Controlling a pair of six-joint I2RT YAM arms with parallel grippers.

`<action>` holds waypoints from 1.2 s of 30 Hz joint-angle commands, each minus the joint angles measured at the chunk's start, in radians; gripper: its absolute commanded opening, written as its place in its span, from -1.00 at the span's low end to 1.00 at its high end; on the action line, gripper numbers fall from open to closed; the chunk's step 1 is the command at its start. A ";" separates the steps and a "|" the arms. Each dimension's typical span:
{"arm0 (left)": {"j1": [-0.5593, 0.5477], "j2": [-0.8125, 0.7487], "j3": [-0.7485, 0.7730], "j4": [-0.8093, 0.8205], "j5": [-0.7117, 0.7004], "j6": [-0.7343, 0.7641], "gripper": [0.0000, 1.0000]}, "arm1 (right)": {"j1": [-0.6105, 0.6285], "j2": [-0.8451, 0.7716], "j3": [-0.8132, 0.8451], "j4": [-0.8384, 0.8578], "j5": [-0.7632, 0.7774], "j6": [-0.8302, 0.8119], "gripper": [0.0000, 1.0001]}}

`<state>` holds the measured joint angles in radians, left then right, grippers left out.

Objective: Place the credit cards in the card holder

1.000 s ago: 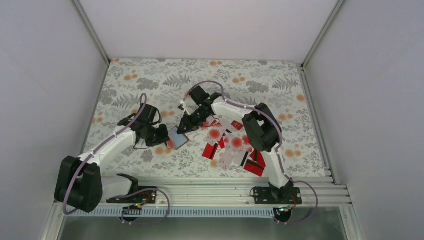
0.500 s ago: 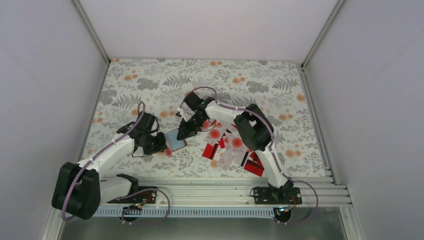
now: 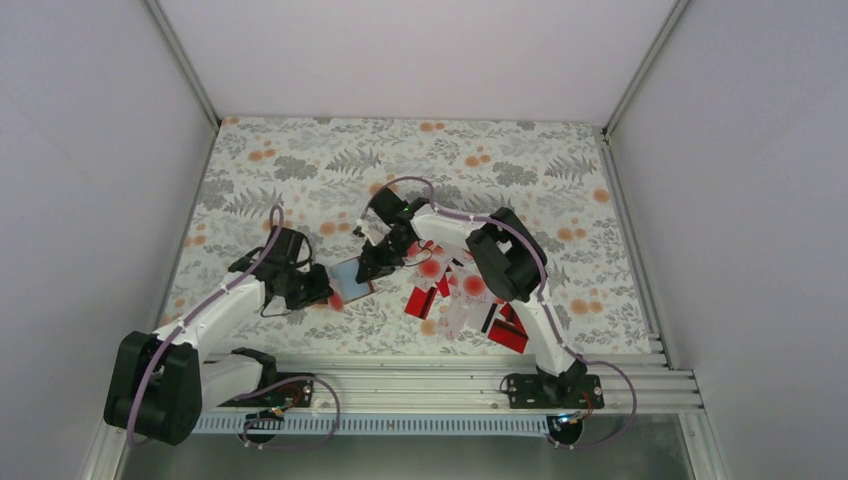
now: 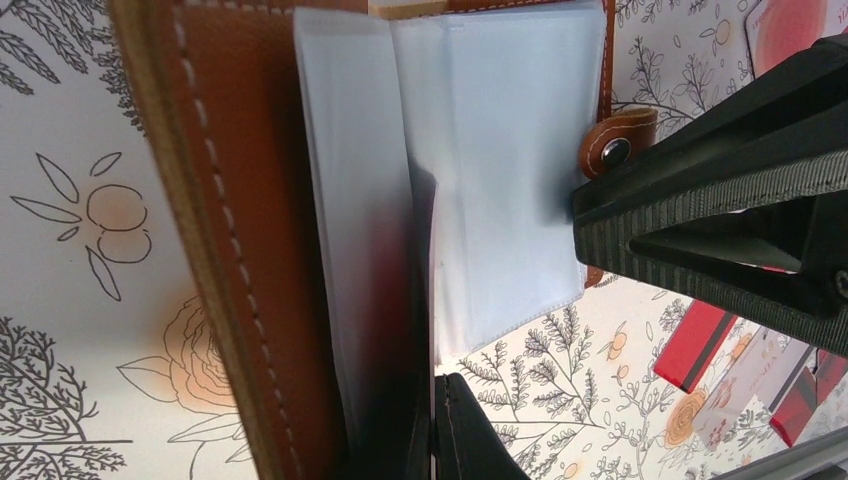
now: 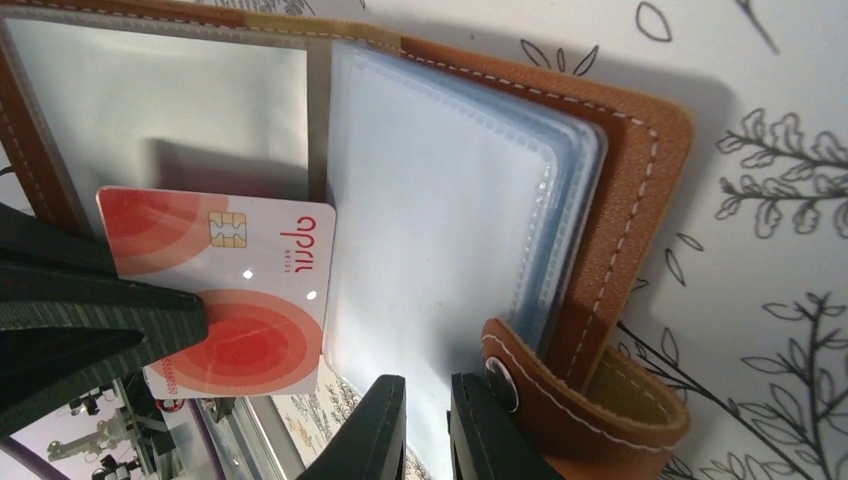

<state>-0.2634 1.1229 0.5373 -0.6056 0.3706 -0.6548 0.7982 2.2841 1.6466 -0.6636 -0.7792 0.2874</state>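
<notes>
One card (image 5: 230, 290) | in left gripper over open card holder (image 5: 640, 180) | just beside right gripper (image 5: 428, 400)

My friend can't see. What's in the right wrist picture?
An open brown card holder with pale plastic pockets fills the picture. A white credit card with red circles sits in front of its left side. The right gripper pokes in at the bottom, fingers nearly together.

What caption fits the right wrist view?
White, red-circled credit card at the open brown card holder, its clear sleeves fanned.
</notes>
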 commanded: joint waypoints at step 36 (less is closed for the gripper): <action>0.104 0.100 -0.024 0.130 0.127 0.084 -0.95 | 0.009 0.010 -0.095 0.021 0.047 -0.006 -0.76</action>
<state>-0.1699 1.2095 0.5247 -0.4915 0.4934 -0.5869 0.7975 2.2772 1.5959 -0.6044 -0.8227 0.2871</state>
